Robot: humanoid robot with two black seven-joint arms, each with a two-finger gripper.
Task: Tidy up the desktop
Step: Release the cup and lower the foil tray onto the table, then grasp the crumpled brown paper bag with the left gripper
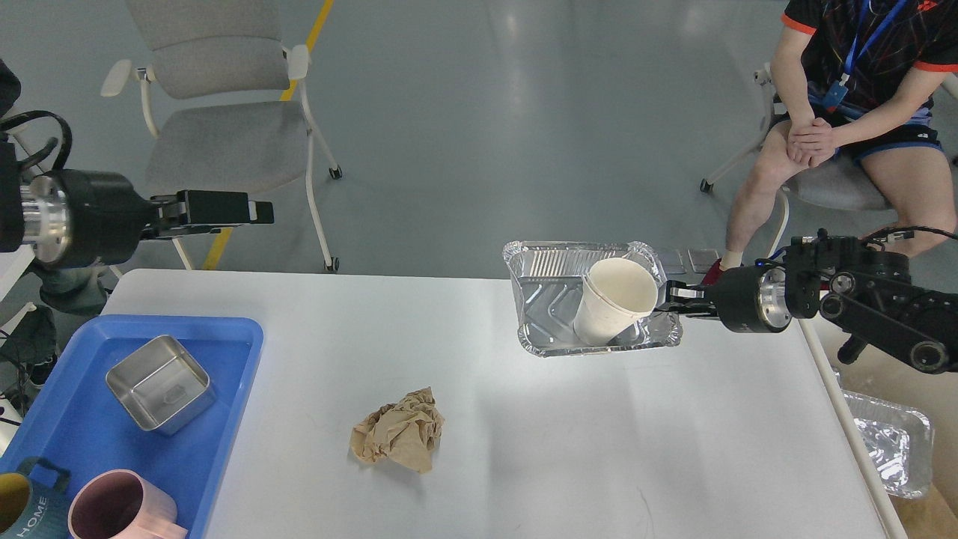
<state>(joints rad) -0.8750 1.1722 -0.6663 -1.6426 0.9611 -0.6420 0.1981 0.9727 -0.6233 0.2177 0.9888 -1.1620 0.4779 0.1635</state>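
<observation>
The worktop carries crumpled paper. The right gripper pinches a foil tray's rim; tilting could spill its cup. The left gripper looks pressed together, empty.

The word "HOME" in white capitals stands on the dark teal mug at about eight o'clock, in the blue tray. The badge on the seated man's lanyard at one o'clock is too small to read.

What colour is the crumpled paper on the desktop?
Light brown; the crumpled paper shows best in the head view.
</observation>
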